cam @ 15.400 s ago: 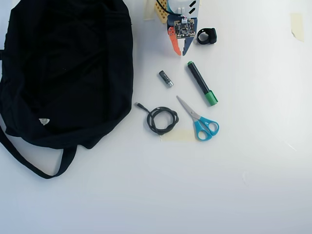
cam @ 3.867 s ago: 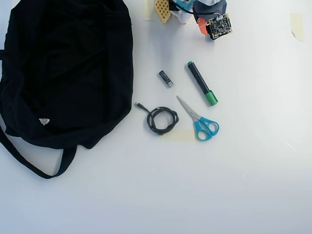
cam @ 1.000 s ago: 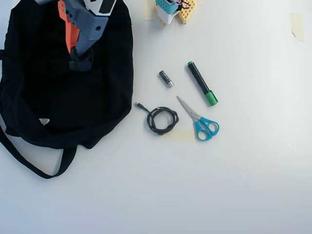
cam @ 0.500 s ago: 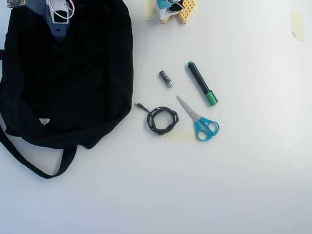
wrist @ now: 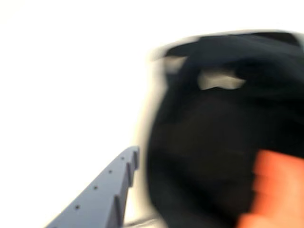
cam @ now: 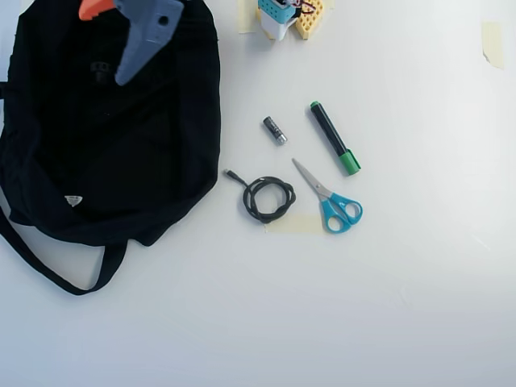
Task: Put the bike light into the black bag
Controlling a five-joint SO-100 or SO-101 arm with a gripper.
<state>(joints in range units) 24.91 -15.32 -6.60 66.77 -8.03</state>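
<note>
A plain white table (cam: 339, 306) fills the overhead view, with bits of pale tape at its top edge and right corner.

The light (cam: 100, 70) appears as a small dark lump lying on the bag (cam: 97, 169), in its upper part, black on black and hard to make out; only a faint outline with a ring shape shows. It lies apart from the gripper (cam: 109, 44), just below and between the two fingers. In the wrist view the light cannot be picked out at all, since that picture is badly blurred.

The gripper hangs over the top of the bag. Its jaws are spread: the grey finger (cam: 145, 36) points down and left over the fabric, and the orange finger (cam: 95, 8) shows only as a tip at the top edge, with a clear gap between them and nothing in it. In the wrist view the grey finger (wrist: 102, 194) rises from the bottom left and the orange one (wrist: 273, 190) is a smear at the lower right, dark bag (wrist: 223, 142) between them.

The bag covers the left side, its strap (cam: 48, 270) looping out at the lower left, a small white label (cam: 73, 200) near its lower edge.

Right of the bag lie a battery (cam: 274, 130), a marker (cam: 334, 138) with a green cap, a coiled cable (cam: 266, 198) and blue-handled scissors (cam: 330, 197), all well apart from the bag's opening. The arm's base (cam: 286, 16) sits at the top centre.
</note>
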